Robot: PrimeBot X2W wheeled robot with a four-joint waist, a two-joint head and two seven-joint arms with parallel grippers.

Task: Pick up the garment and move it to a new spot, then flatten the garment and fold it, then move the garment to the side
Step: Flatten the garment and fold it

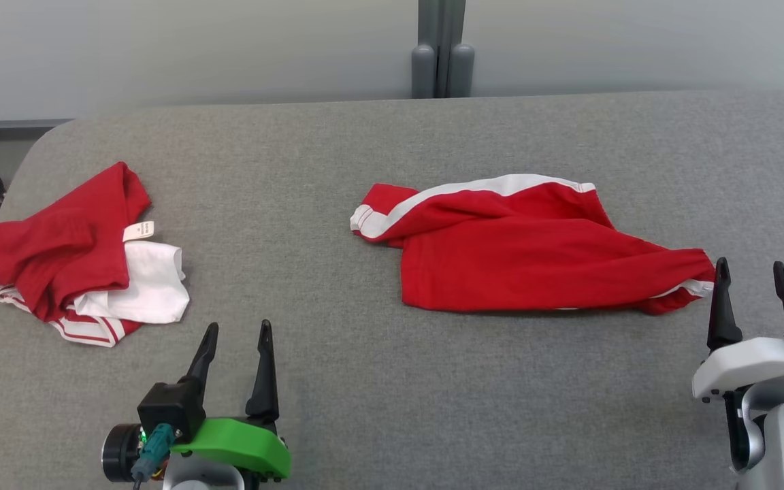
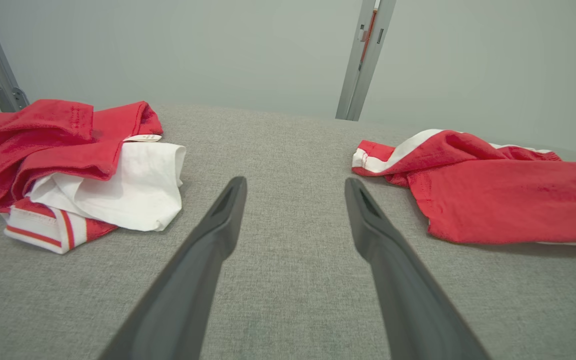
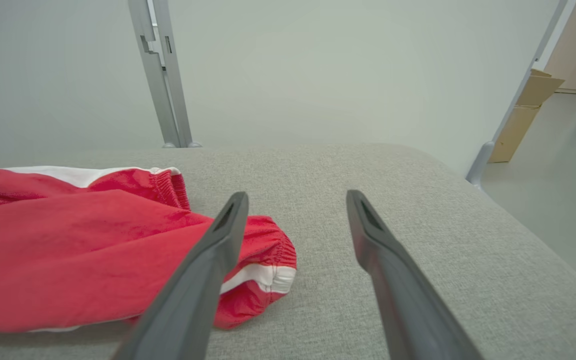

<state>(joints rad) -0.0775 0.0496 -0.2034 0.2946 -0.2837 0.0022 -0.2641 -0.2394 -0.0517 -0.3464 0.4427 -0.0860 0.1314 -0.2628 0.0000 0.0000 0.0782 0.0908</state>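
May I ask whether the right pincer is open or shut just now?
Open: the right pincer shows fingers apart, nothing between them, beside the red garment.

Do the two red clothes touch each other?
Apart. The head view shows a wide strip of bare grey surface between the crumpled pile and the red garment.

I see a grey woven surface [image 1: 337, 381] running across the whole frame. At its left side lies a crumpled pile of red and white clothing [image 1: 72, 258], with a small white label [image 1: 139, 231] showing on top. Behind it stands a pale wall [image 1: 160, 47] with a grey metal post [image 1: 442, 47] at upper centre. On my right wrist feed, upper right, a cardboard box [image 3: 523, 115] sits tilted on the floor [image 3: 558, 190].
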